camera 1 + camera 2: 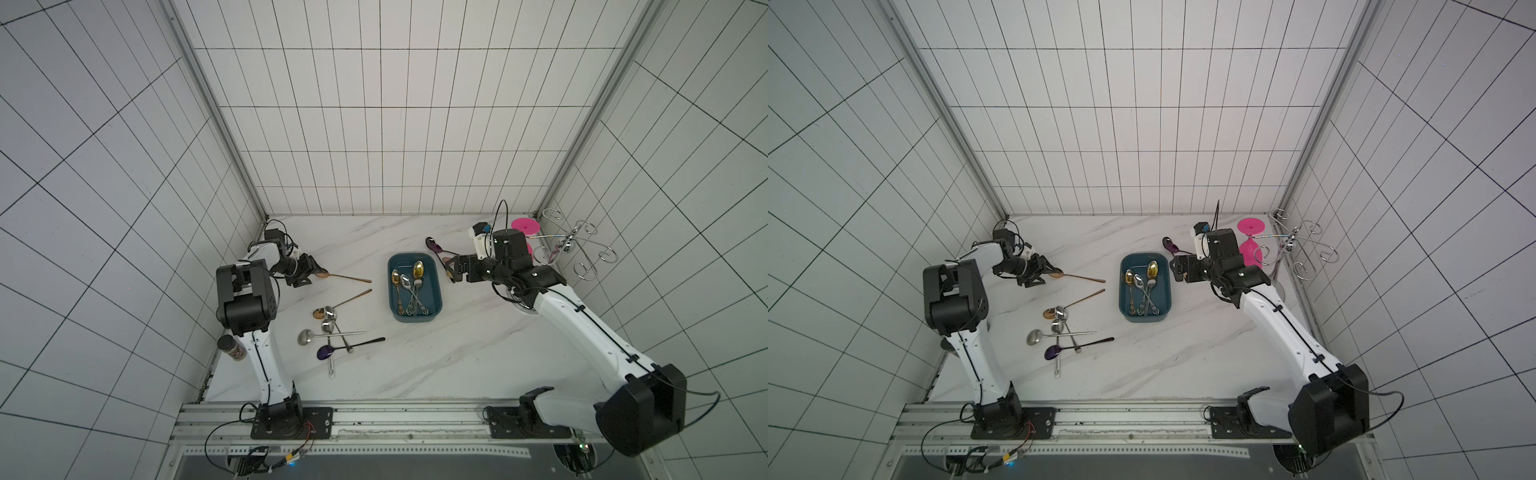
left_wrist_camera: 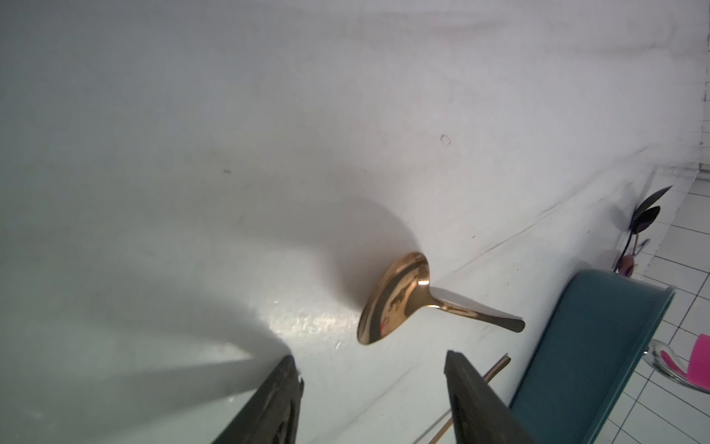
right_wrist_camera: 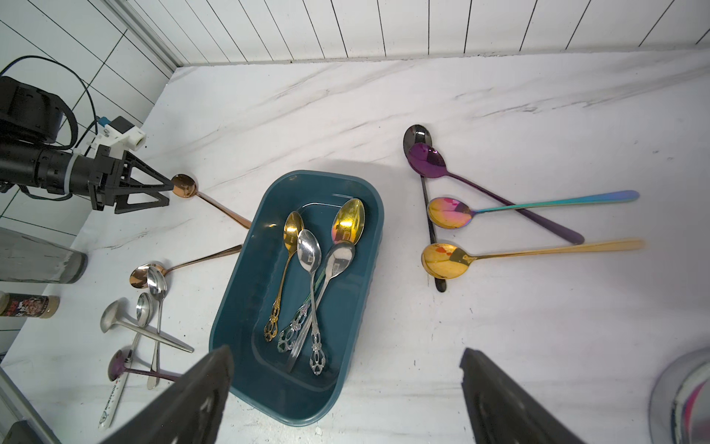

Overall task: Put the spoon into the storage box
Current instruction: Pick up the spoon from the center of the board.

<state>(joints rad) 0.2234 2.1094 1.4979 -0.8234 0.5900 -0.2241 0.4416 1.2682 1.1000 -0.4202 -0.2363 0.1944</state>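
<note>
Marble table (image 1: pixel 457 353) | left gripper (image 1: pixel 314 274) low, apart at copper spoon (image 1: pixel 345 277) | right gripper (image 1: pixel 451 270) wide apart near storage box (image 1: pixel 415 319)

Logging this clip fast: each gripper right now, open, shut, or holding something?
Left gripper: open, holding nothing; rose-gold metal spoon lies just ahead of it.
Right gripper: open wide, holding nothing, near the dark teal plastic storage box.

— Entry one, left arm (image 1: pixel 261 357)?
— Elbow folded high, forearm reaching toward the back, wrist dipped low near the surface (image 1: pixel 415 357). Left gripper (image 1: pixel 315 274): jaws partly apart, nothing between them.
— Entry two, right arm (image 1: pixel 582 324)?
— Stretched long from its base, forearm angled inward. Right gripper (image 3: pixel 345 350): jaws spread wide, empty, hanging above the surface.
</note>
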